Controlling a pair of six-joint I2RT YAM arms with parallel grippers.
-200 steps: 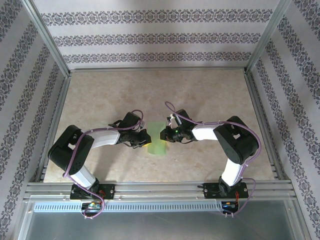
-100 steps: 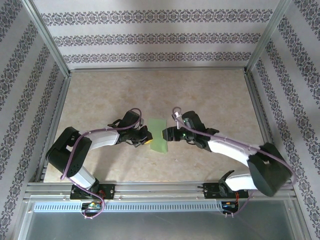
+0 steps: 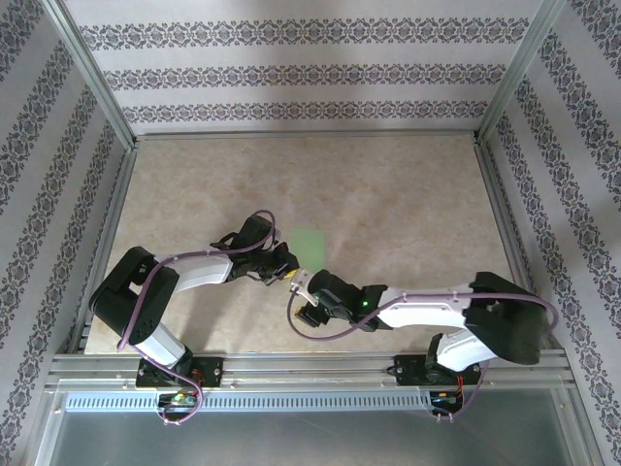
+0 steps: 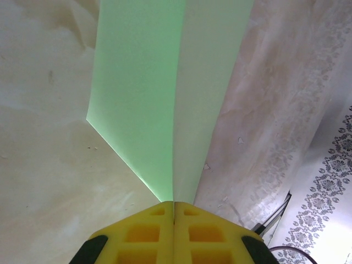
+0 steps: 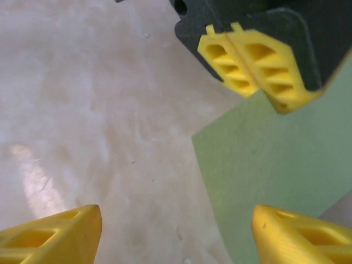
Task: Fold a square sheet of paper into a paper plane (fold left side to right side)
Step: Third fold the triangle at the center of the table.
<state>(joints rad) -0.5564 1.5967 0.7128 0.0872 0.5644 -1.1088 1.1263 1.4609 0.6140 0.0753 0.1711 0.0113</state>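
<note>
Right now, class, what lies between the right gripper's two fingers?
In the right wrist view, between the right gripper's open fingers lie bare tabletop and a corner of the green paper, which the left gripper pinches farther off.

Left claw (image 3: 288,275) and right claw (image 3: 302,299) crowd the paper (image 3: 309,243).

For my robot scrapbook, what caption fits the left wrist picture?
Yellow jaws of the left gripper, shut, pinch the folded light green paper sheet over the beige mottled tabletop.

Arms (image 3: 199,268) white, black joints; purple cables (image 3: 260,216) looped along; pincer pads (image 4: 143,237) yellow, ribbed.
</note>
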